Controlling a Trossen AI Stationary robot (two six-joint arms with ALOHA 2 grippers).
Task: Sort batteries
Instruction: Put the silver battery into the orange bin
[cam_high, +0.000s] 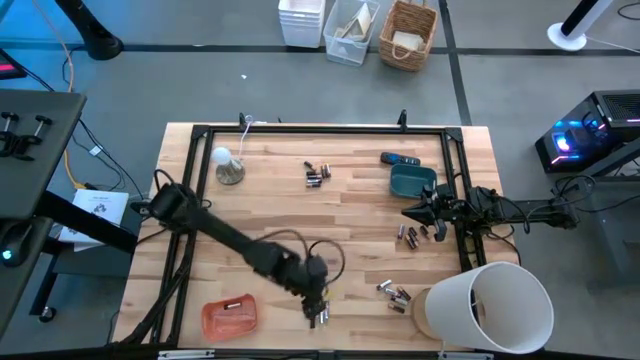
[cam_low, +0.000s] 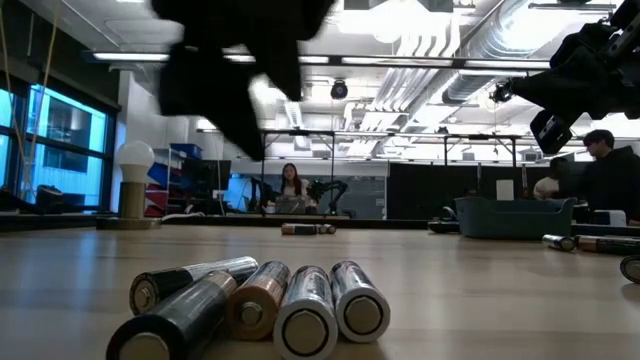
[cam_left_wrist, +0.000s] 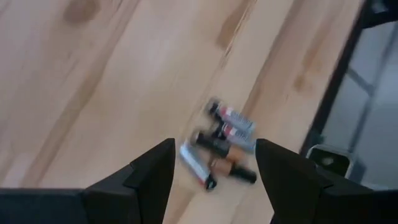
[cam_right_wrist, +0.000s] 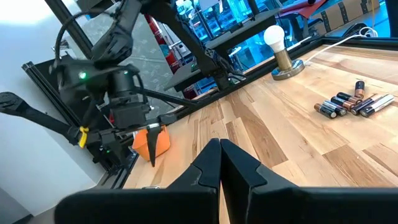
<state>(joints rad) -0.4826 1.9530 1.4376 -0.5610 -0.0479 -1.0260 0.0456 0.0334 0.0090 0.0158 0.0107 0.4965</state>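
L gripper (cam_left_wrist: 214, 165) hangs over the wood table (cam_left_wrist: 93, 81), fingers (cam_left_wrist: 152, 171) spread wide apart w/ nothing between them. Just past the fingertips, a small cluster of batteries (cam_left_wrist: 224, 146) lies on the table, touching, roughly side by side: silvery & dark cells, one w/ copper band. Cluster sits near the table edge, beside a dark frame bar (cam_left_wrist: 339, 74).

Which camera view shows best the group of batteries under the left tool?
The low view: the batteries lie close, side by side. The left wrist view blurs them, the high view shows them tiny beneath the left tool, and the right wrist view misses them.
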